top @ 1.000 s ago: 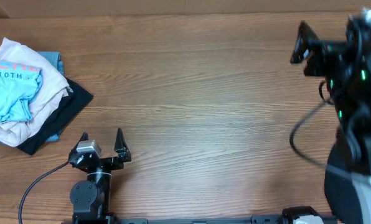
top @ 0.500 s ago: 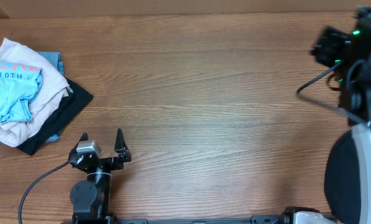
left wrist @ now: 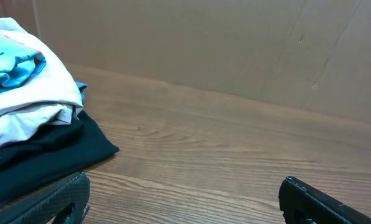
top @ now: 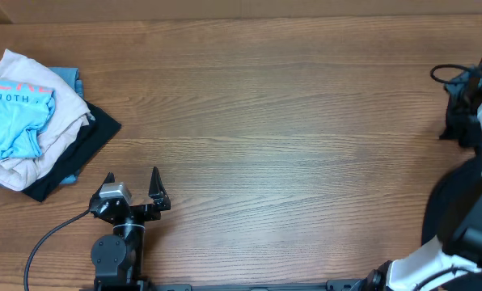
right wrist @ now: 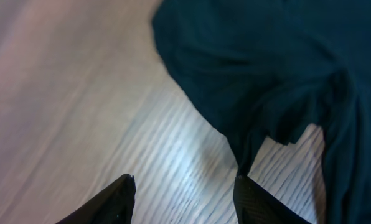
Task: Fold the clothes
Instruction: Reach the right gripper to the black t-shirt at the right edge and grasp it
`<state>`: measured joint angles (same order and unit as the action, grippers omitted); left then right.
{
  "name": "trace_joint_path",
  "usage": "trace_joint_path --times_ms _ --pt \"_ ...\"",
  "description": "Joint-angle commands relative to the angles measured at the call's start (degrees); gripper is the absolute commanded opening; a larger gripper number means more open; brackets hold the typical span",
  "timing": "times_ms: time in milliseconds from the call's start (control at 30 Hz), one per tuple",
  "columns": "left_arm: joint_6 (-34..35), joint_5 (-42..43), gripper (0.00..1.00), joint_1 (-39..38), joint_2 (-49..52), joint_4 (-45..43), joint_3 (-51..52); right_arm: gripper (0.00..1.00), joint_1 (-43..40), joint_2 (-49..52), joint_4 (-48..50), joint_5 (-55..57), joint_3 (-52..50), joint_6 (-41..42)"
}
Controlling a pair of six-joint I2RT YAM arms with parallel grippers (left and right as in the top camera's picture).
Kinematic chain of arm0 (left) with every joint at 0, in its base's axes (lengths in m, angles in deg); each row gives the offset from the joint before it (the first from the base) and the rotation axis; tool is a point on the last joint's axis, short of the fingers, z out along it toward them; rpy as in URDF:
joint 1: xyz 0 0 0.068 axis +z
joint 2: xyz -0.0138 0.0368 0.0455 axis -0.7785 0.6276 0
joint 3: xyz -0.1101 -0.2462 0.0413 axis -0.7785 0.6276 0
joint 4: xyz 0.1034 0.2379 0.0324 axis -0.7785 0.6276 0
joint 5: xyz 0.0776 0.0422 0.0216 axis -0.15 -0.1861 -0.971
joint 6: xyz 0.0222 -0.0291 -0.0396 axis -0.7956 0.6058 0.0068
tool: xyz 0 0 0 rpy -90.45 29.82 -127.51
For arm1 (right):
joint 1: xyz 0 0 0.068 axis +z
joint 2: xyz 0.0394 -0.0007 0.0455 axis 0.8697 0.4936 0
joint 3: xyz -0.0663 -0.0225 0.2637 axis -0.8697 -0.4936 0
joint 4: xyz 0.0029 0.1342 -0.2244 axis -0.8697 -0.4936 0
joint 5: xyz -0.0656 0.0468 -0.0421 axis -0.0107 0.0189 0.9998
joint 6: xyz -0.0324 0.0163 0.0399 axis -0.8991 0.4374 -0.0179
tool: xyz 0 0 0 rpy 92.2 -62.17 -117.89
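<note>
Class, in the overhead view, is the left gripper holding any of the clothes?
No, the left gripper stands open over the bare table, apart from the pile of clothes.

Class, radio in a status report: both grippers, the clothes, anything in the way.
Left gripper open, empty, short of clothes pile. Right gripper open over dark garment, not gripping. Pile crumpled, unfolded. No obstruction seen.

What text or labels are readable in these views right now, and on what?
"R 10TH": white print on the blue shirt, overhead view; its start is cut off.
"ICAL": coral print just above it, partly folded under, so this reading is uncertain.
Left wrist view: coral marks on that shirt, too blurred to read.
No other text is visible.
</note>
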<state>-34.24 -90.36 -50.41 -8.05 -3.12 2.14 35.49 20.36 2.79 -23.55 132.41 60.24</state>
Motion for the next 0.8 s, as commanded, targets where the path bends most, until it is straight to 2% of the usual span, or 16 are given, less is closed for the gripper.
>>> trace_joint_path --times_ms 0,33,300,400,767 --pt "1.2 -0.5 1.00 -0.4 -0.5 -0.2 0.2 0.57 -1.9 4.0 0.6 -2.0 1.1 4.4" --pt "1.2 -0.5 1.00 -0.4 -0.5 -0.2 0.2 0.59 -2.1 4.9 0.8 -2.0 1.1 4.6" --pt "1.2 -0.5 1.00 -0.4 -0.5 -0.2 0.2 0.60 -3.3 10.0 1.0 -2.0 1.0 7.1" --pt "1.2 -0.5 1.00 -0.4 -0.5 -0.2 0.2 0.64 -3.7 11.6 1.0 -1.9 1.0 7.3" --pt "1.2 -0.5 1.00 -0.4 -0.5 -0.2 0.2 0.63 -4.2 12.9 3.7 -0.5 -1.5 7.6"
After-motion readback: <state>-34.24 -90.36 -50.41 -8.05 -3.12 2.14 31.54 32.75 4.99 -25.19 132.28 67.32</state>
